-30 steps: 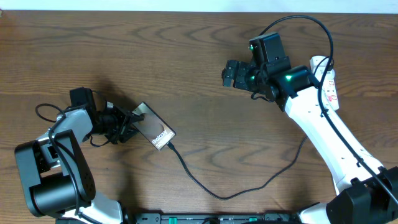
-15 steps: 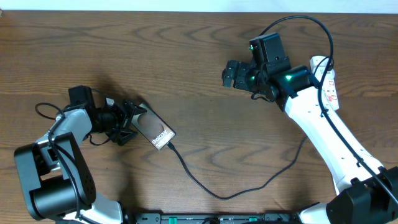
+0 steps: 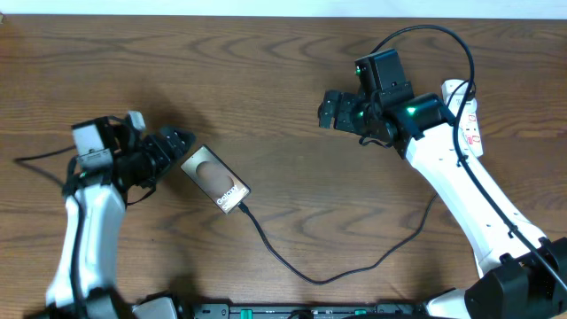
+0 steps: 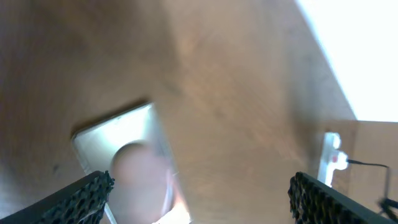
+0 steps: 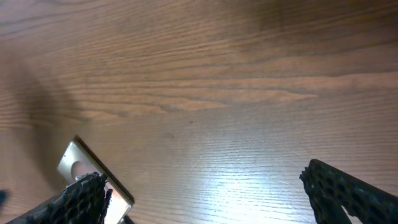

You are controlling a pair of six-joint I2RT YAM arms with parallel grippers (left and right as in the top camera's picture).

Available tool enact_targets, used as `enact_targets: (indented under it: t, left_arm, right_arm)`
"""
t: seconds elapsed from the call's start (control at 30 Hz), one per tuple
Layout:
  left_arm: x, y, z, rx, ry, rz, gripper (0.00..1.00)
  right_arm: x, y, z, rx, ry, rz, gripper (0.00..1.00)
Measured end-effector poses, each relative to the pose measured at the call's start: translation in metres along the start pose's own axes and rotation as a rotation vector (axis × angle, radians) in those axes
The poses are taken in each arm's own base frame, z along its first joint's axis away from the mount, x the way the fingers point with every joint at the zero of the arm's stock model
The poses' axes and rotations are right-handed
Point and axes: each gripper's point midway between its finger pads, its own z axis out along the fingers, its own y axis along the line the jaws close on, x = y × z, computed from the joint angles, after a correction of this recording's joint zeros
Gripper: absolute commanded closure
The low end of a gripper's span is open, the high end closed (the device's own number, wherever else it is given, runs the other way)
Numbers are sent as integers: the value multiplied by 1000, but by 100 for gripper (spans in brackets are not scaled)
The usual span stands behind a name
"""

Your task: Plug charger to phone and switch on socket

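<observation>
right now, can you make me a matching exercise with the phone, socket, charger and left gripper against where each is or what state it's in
1 phone
2 socket
3 charger
4 left gripper

a white, far right
b open, empty
c black, trailing across the middle
d bronze, lying flat, left of centre

Pairs: 1-d, 2-a, 3-c, 4-b

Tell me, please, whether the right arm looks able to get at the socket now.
Probably yes: the right hand is open and empty, though the socket lies behind it, beside the forearm.
</observation>
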Motion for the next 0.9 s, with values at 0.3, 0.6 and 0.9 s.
enact_targets:
  t: [0.3,0.6,0.9]
  left_arm:
    - [-22,-63,-68,100,-260,231,7]
    - [-22,-69,-77,106,-290,254,7]
    - [-23,-65,-72,98,-274,241,7]
  right_arm:
    - [-19,18,-44,-55,10,-95,1]
    - [-96,-45,-165,-69,-146,-21,1]
    - [-122,-202,-227,71,-282,222,1]
